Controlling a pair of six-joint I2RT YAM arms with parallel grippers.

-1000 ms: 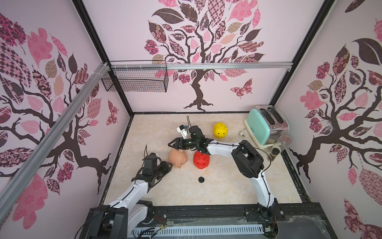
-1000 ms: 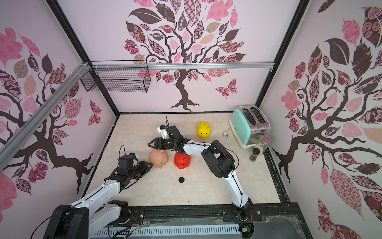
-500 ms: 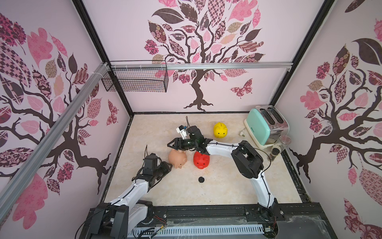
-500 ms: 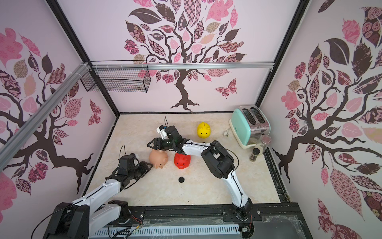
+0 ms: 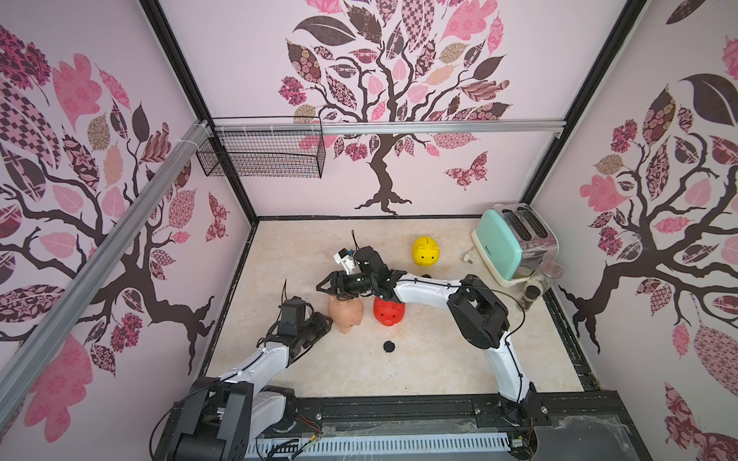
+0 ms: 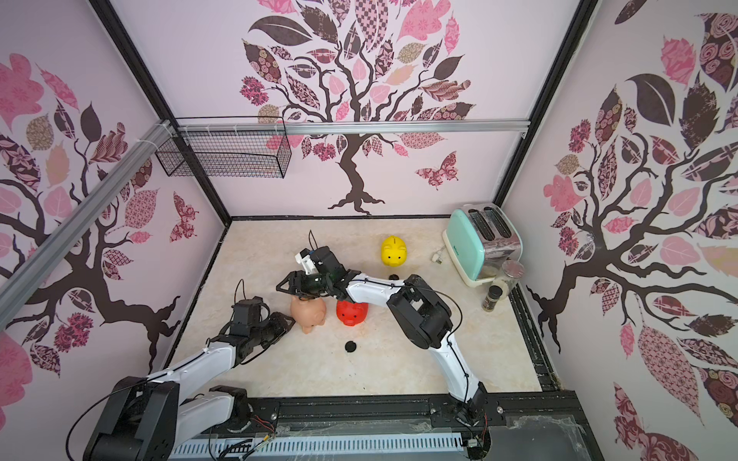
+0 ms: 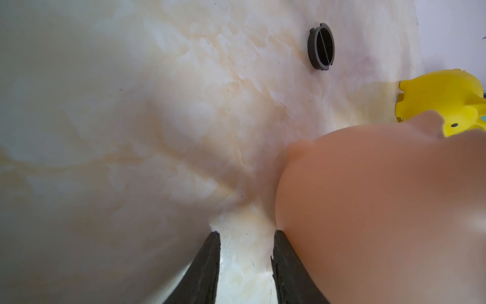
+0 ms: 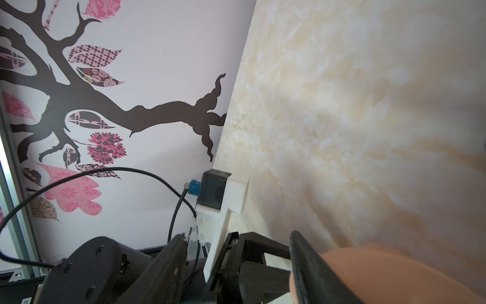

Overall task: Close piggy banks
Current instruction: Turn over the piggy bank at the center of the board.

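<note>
Peach-pink piggy bank (image 5: 346, 313) sat beside the red piggy bank (image 5: 389, 312). Left gripper (image 7: 246, 233), jaws slightly apart and empty, pressed against its flank; right gripper (image 8: 238, 234) hovered just above, jaws spread, gripping nothing.

Centre: peach pig (image 5: 346, 313) and red pig (image 5: 389, 311) stand just beside each other, with only a narrow gap between them. The left gripper (image 5: 324, 323), jaws slightly parted, sits low just beside the peach pig's left side. One finger (image 7: 284, 263) is close to it; contact cannot be told. The right gripper (image 5: 326, 288), jaws wide, hangs above the peach pig. Its arm (image 5: 423, 289) crosses over the red pig and blocks approach from above.

Open floor: the back-left table (image 5: 295, 247), and the front strip, where only a plug (image 5: 388, 346) lies. The yellow pig (image 5: 425, 251) stands well apart, with a second plug (image 6: 393, 276) near it.

Right edge: taken up by toaster (image 5: 513, 247) and jars (image 5: 533, 296).
</note>
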